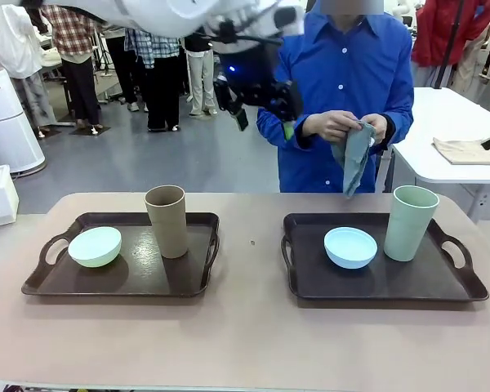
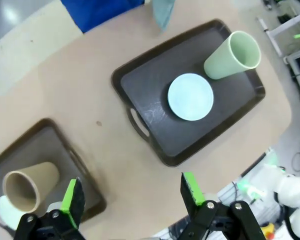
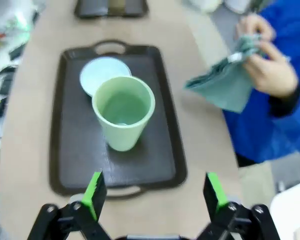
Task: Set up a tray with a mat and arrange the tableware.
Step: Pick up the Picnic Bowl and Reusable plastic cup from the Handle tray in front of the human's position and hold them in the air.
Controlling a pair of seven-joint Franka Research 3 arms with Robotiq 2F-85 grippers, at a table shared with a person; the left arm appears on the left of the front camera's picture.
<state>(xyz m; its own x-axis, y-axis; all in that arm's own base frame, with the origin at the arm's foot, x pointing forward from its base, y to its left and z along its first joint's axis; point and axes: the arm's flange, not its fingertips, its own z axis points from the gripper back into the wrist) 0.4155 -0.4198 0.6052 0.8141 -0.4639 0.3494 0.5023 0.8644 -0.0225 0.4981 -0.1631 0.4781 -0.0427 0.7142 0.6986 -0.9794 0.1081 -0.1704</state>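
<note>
While left gripper (image 2: 132, 192) and right gripper (image 3: 154, 192) hang released, higher than the green cup (image 3: 123, 112) | risk: cloth (image 3: 221, 85) slid under could tip it

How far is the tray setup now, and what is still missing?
Done: the left tray holds the mint bowl and brown tumbler, the right tray the blue bowl and green tumbler. In hand: the person holds a folded cloth, probably the mat. Left: no mat lies on either tray; the left gripper and right gripper hang open, empty.
</note>
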